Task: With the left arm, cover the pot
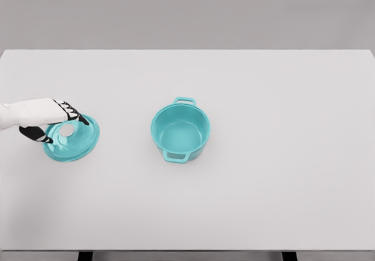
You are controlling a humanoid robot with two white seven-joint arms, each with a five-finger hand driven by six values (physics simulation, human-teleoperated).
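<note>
Head view. Broad pale grey worktop (281, 196) fills nearly the whole frame, plain grey wall behind.

Round teal pot (180, 131) near centre, upright, open-mouthed, empty as far as can be seen. Two loop handles, one at the far rim, one at the near rim, so handle axis runs away-and-towards, slightly tilted. Uncovered.

Round teal lid (73, 139) well to the left of the pot, resting on the worktop, pale knob in its middle. Appears slightly tipped, left edge under the hand; cannot tell whether fully flat.

White left arm enters from the left edge at mid-height. Left hand (57, 122) black-jointed, fingers spread over the lid's upper left, dark fingertips (84, 120) reaching past the knob on the far side and a thumb showing on the near side. Looks open around the knob region, not yet closed on it.

Right arm nowhere visible.

Key relation: pot lies directly right of the hand and lid, well apart, at about the same depth on the worktop. Judged next need: secure the knob, lift clear, carry rightward in a near-straight sideways line, centre above the rim, lower. Risk judged: lid slipping from a shallow hold, or landing off-centre on the rim.
</note>
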